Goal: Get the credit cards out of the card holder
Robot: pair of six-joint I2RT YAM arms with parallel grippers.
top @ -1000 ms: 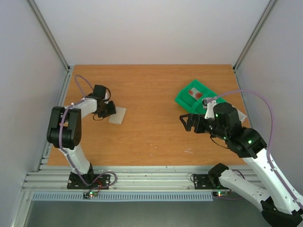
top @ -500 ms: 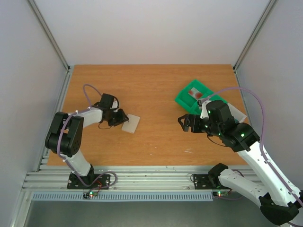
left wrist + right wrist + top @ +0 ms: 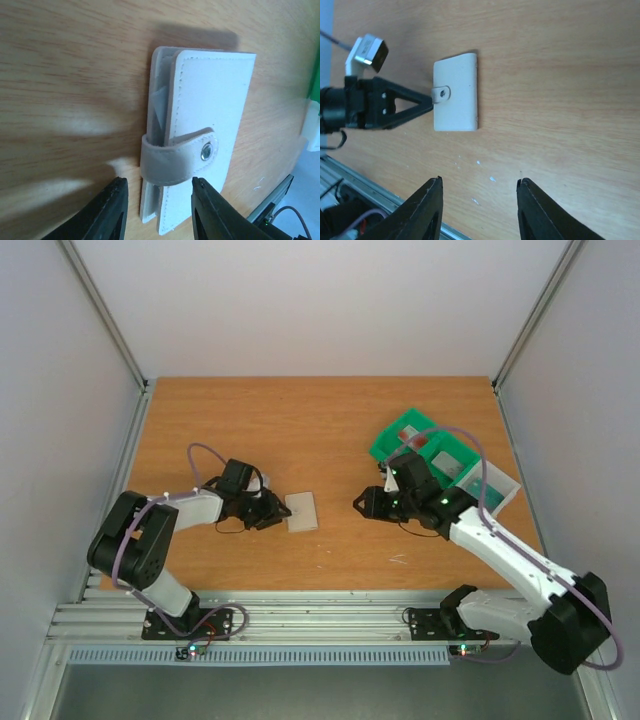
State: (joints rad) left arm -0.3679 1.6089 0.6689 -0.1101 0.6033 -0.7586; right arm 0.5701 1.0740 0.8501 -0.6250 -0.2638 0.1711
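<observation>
The card holder [image 3: 302,512] is a pale flat case lying on the wooden table left of centre, its snap strap [image 3: 175,160] fastened. My left gripper [image 3: 276,514] sits at its left, strap-side edge. In the left wrist view that gripper [image 3: 159,180] straddles the holder's [image 3: 210,110] near corner, part open around it. My right gripper [image 3: 362,505] hovers right of the holder. In its own view it [image 3: 479,179] is open over bare wood, with the holder [image 3: 456,92] ahead. Any credit cards in the holder are hidden. One reddish card [image 3: 407,431] lies in the green tray.
A bright green compartment tray [image 3: 380,452] stands at the back right, with a white tray [image 3: 503,492] beside it. The right arm's wrist reaches over the green one. The metal rail [image 3: 300,618] runs along the near edge.
The left gripper has moved right and nearer, and the card holder has come with it toward the middle. The right arm has swung left toward the holder, its jaws narrowing.
</observation>
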